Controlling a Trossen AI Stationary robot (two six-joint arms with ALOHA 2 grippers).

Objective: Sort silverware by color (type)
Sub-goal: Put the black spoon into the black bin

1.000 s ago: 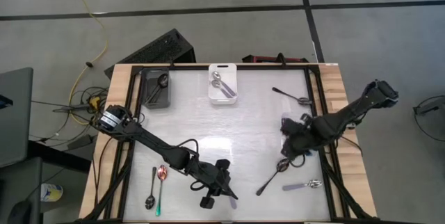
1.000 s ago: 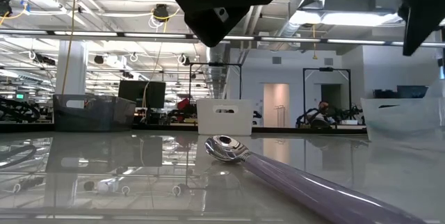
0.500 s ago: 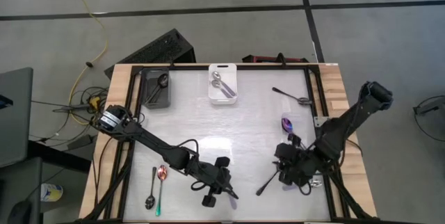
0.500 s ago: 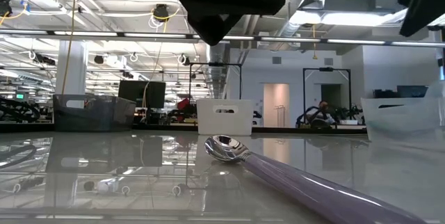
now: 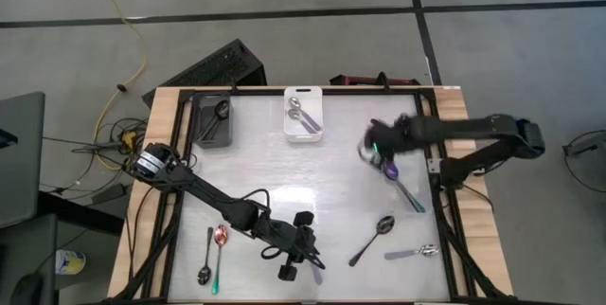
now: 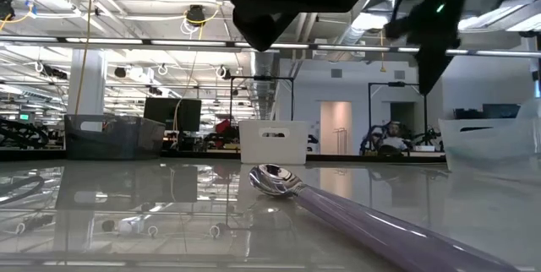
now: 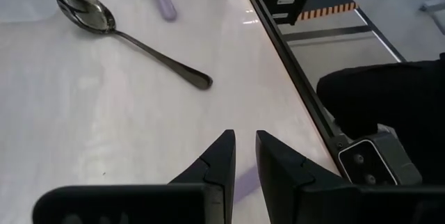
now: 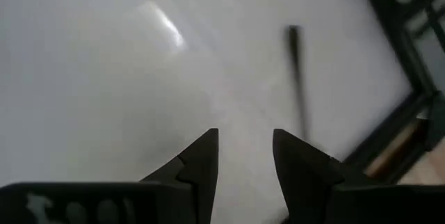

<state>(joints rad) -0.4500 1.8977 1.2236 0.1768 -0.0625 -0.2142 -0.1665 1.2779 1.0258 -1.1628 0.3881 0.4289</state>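
My right gripper (image 5: pixel 371 152) hovers open and empty over the table's far right part; its arm hides the table beneath. Just near of it a rainbow spoon (image 5: pixel 402 187) lies flat. In the right wrist view, a dark spoon handle (image 8: pixel 297 78) lies on the table beyond the fingers (image 8: pixel 201 156). A black spoon (image 5: pixel 372 236) and a lilac-handled silver spoon (image 5: pixel 415 252) lie near right. My left gripper (image 7: pixel 245 147) stands narrowly open at the near middle (image 5: pixel 311 260), above another lilac-handled silver spoon (image 6: pixel 275 179) flat on the table. A black spoon (image 5: pixel 205 260) and a rainbow spoon (image 5: pixel 220 248) lie near left.
A dark bin (image 5: pixel 213 120) with a black spoon and a white bin (image 5: pixel 305 116) with silver spoons stand at the far edge. A black rail (image 5: pixel 440 201) runs along the table's right side. The middle of the table (image 5: pixel 303 177) is bare.
My right gripper first went toward the near edge, over the black spoon, then swung quickly toward the far edge and a little left. The rainbow spoon, covered by the arm before, now shows on the table. My left arm kept still.
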